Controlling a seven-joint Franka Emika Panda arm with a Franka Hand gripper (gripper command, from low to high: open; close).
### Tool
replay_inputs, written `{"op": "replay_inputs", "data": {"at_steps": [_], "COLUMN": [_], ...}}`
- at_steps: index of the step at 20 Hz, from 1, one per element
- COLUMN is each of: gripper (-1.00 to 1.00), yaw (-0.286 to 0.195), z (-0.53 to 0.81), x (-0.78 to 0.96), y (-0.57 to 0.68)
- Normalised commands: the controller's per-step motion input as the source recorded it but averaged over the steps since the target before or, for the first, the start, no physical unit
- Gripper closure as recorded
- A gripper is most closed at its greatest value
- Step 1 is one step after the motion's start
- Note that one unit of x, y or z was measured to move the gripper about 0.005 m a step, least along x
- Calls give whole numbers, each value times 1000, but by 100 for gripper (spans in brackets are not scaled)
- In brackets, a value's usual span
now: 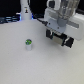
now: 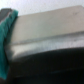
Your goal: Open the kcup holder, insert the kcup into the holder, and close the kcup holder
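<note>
kcup holder is hard to make out: only the dark, blurred gripper [image 1: 70, 41] shows at the exterior view's right, just below the white robot arm [image 1: 61, 15], so whether the holder is open or what it contains cannot be told. the pale desk [image 1: 30, 67] spreads across most of that view, and the kcup [image 1: 29, 45], white with a green top, stands upright alone on it, well apart from the arm toward the exterior view's left. the fingers [image 1: 56, 36] hang just above the desk, and i cannot tell if they are open or closed; the wrist view is only blurred grey and teal surfaces.
</note>
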Motion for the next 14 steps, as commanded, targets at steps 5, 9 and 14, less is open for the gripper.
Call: {"op": "replay_inputs", "data": {"at_steps": [5,9,14], "gripper": [-100,-100,-100], "yaw": [-90,-88,-138], "z": [320,306,359], "x": [110,106,57], "y": [-34,-52,-161]}}
